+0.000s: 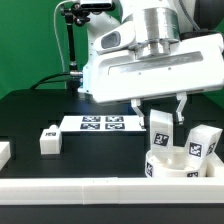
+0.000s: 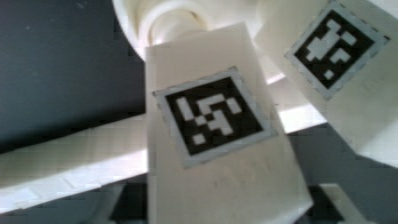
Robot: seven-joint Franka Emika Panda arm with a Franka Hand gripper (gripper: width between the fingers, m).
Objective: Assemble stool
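Right now my gripper hangs over the seat, which sits near the front at the exterior view's right, just behind the border rail. My fingers straddle a leg that stands upright in the seat, with a second leg leaning just beside it. The wrist view shows the first leg's tag between my pads, but I cannot tell whether they press on it or stand slightly clear. I judge the step in hand to be fixing this leg into the seat. Next I need a square, firm grip and a straight push or twist down its axis, without nudging the neighbour. A loose leg waits at the exterior view's left, near the marker board.
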